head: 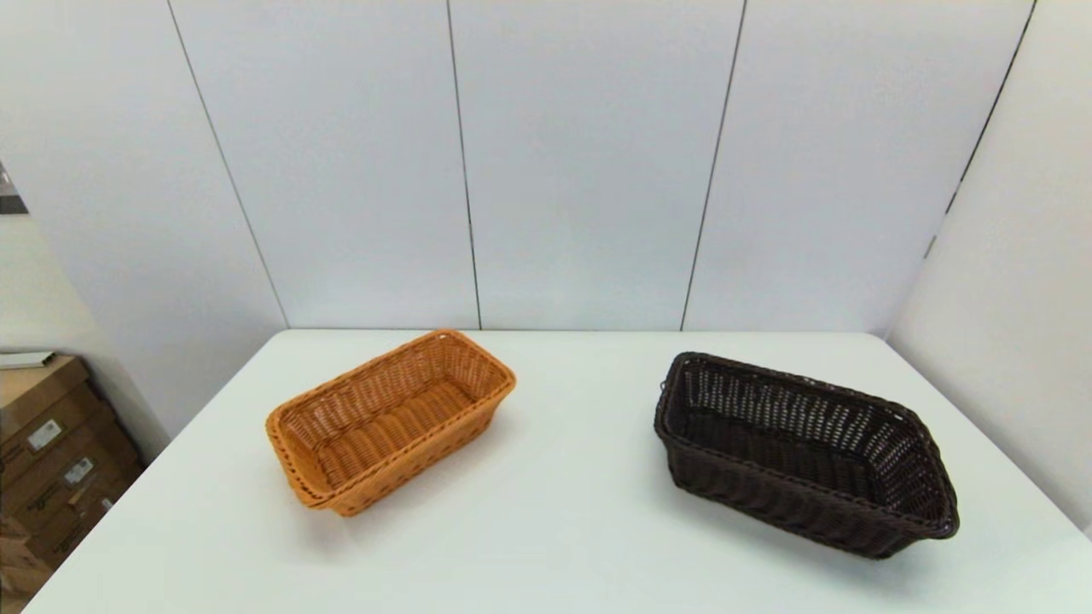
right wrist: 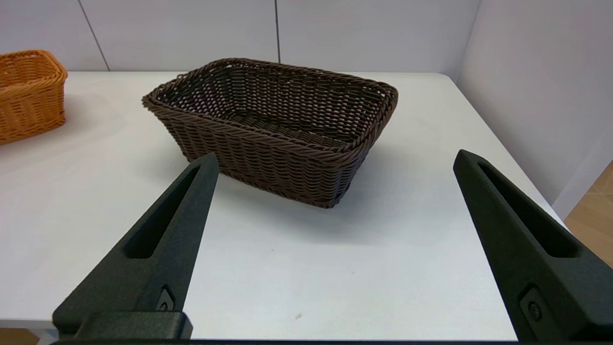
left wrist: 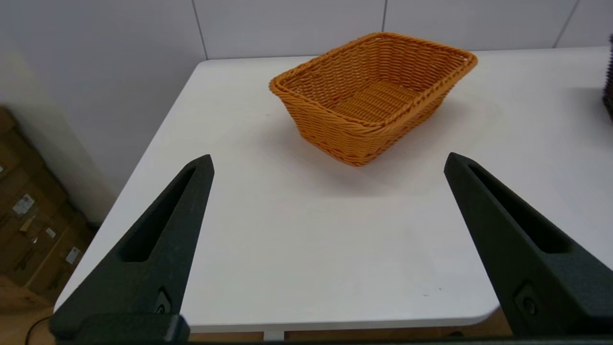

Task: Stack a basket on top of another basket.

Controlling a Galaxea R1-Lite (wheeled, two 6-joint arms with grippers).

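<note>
- Dark brown wicker basket (head: 802,452) sits upright near the white table's (head: 563,529) right edge
- Orange-tan wicker basket (head: 388,418) sits well apart, toward the left edge
- Left gripper (left wrist: 328,160) and right gripper (right wrist: 335,158) hang off the near edge, fingers spread wide, holding nothing

Two baskets are set well apart on the table (head: 563,529). The woven basket (head: 388,419) is placed on the left side, and the other basket (head: 802,452) is placed on the right side. Stacked boxes (head: 51,460) are seen beside the table, off to the left.
</note>
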